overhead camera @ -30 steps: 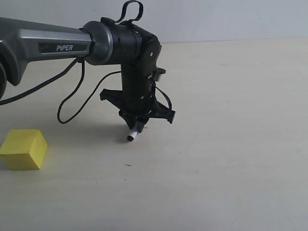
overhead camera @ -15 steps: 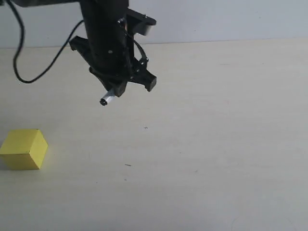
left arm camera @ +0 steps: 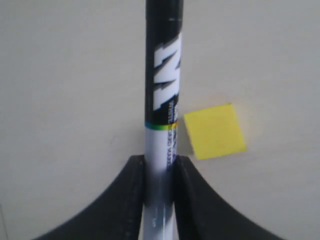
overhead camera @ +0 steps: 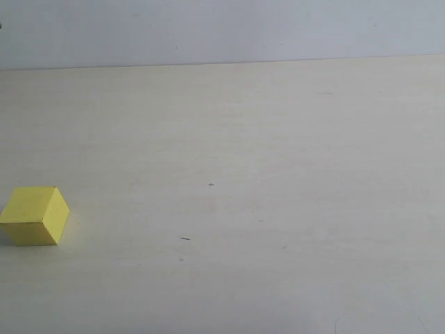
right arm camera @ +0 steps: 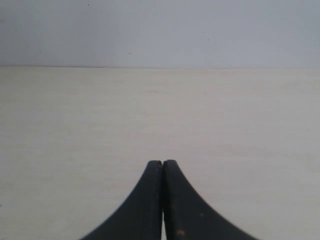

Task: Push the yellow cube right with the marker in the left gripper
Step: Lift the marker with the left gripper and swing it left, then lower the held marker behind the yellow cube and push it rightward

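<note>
The yellow cube (overhead camera: pixel 35 215) rests on the table at the far left edge of the exterior view; neither arm shows there. In the left wrist view my left gripper (left arm camera: pixel 160 162) is shut on the marker (left arm camera: pixel 162 100), whose white barrel sits between the black fingers while its black lettered part sticks out ahead. From that view the yellow cube (left arm camera: pixel 214 131) lies on the table well below, just beside the marker's barrel. My right gripper (right arm camera: pixel 162 163) is shut with nothing in it, facing bare table.
The pale beige table (overhead camera: pixel 278 174) stretches to a light wall (overhead camera: pixel 222 28) at the back. A few tiny dark specks (overhead camera: pixel 185 239) mark its surface.
The left arm with the marker rose up and to the left and has left the exterior view. The yellow cube has not moved.
</note>
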{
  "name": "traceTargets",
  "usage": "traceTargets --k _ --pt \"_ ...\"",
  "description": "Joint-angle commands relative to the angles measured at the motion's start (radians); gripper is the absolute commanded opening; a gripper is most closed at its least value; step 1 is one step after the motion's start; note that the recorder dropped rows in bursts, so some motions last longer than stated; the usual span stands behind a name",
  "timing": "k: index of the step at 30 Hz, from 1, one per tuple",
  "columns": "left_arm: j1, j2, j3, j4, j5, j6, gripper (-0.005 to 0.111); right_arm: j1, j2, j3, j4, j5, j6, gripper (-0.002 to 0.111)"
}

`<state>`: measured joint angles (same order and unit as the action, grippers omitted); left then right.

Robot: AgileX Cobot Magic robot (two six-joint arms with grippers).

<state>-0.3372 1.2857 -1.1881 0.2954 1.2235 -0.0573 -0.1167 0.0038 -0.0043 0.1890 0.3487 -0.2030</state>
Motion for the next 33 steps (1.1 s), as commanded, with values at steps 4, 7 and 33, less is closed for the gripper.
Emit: traceTargets --k 4,7,33 --pt "0.178 -0.001 0.170 0.219 -0.002 0.032 0.000 -0.006 -0.004 0.004 0.003 -0.005 -0.001 0.000" --pt "0.178 0.017 0.230 0.280 -0.081 0.041 0.000 -0.006 -0.004 0.004 0.003 -0.005 -0.001 0.000" --pt "0.412 0.332 0.276 0.160 -0.475 1.315 0.000 -0.006 -0.004 0.004 0.003 -0.005 -0.001 0.000"
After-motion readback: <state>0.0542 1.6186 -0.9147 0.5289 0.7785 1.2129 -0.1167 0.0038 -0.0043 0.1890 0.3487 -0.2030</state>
